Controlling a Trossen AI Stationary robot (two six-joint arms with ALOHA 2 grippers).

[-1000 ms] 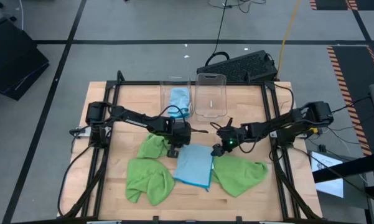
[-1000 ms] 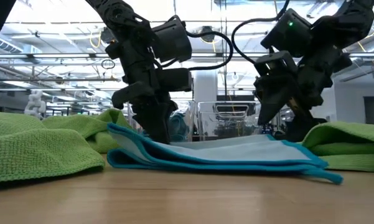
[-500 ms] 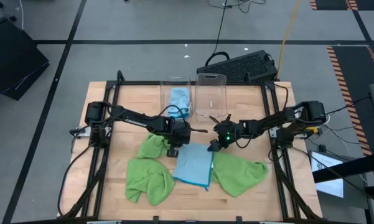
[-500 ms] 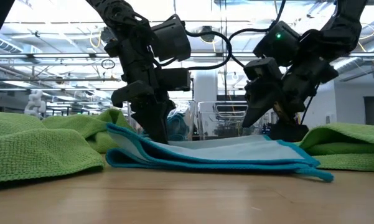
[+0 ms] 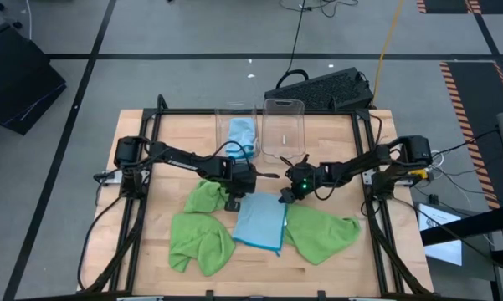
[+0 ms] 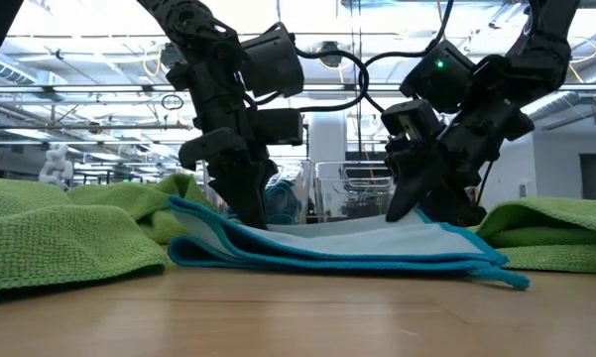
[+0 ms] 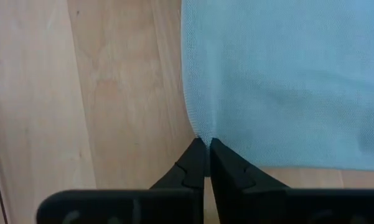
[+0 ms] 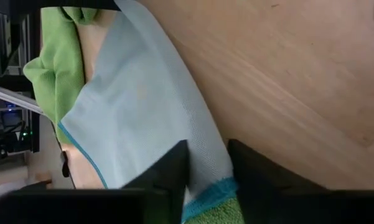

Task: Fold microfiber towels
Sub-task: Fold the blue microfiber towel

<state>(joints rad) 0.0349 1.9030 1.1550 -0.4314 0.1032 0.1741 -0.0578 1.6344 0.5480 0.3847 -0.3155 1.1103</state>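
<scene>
Over the last second the right gripper (image 5: 283,196) slid in to the blue towel (image 5: 261,222)'s far right corner, fingers narrowing round its edge, grip unconfirmed. Left gripper (image 7: 203,144) stayed pinching the far left corner mid-tabletop (image 5: 142,251). Likely another fold coming. One bin (image 5: 237,128) held a blue towel; the other (image 5: 284,125) looked empty.

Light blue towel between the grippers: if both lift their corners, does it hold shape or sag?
Likely sags: the light blue towel lies in soft, limp folded layers in the low view. Probably light, being thin cloth. The left gripper, shut on its edge, bunches the fabric to a point, so it may stretch or slide rather than lift flat. The right gripper straddles the opposite corner.
</scene>
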